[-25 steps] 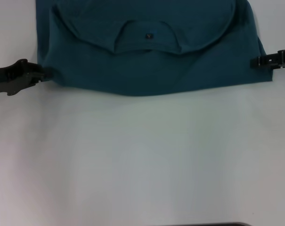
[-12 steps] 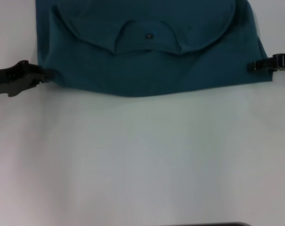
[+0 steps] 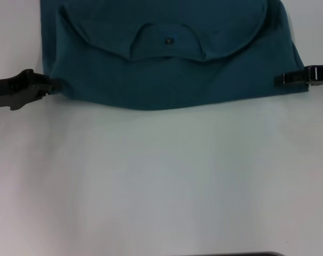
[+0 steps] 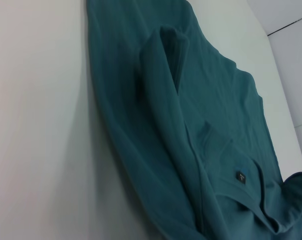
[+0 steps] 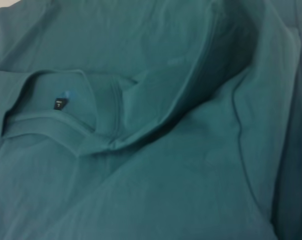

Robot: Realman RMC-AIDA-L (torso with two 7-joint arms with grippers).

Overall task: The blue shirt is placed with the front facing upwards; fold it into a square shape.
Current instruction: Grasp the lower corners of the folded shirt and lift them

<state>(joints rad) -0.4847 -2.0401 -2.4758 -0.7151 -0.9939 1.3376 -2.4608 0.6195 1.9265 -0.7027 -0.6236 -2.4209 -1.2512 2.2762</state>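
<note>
**Fingers of both grippers at the shirt's near corners**

The fingers of the left gripper (image 3: 50, 85) reach the left edge of the blue shirt (image 3: 166, 69) at its near corner, their tips touching or just entering the cloth; whether they pinch it or rest slightly apart cannot be told from the head view. The right gripper (image 3: 285, 79) lies over the shirt's right edge near the opposite near corner, its dark fingertips set against the fabric, and here too the gap between the fingers cannot be made out. Neither wrist view shows its own arm's fingers.

The shirt lies on the white table (image 3: 161, 181), at the far side of the head view, partly folded: an upper layer has been turned over toward the robot so that the ribbed collar (image 3: 166, 45) opens toward the near edge, with the small dark neck label (image 3: 169, 40) showing inside it. The near hem forms a gently curved line across the table, running between the two grippers.

In the left wrist view the shirt (image 4: 200, 140) shows a raised fold running along its length, with the label (image 4: 240, 176) near the collar. In the right wrist view the cloth (image 5: 190, 165) fills the picture, the collar (image 5: 91, 107) curving round the label (image 5: 59, 104), with creases spreading from it.
</note>
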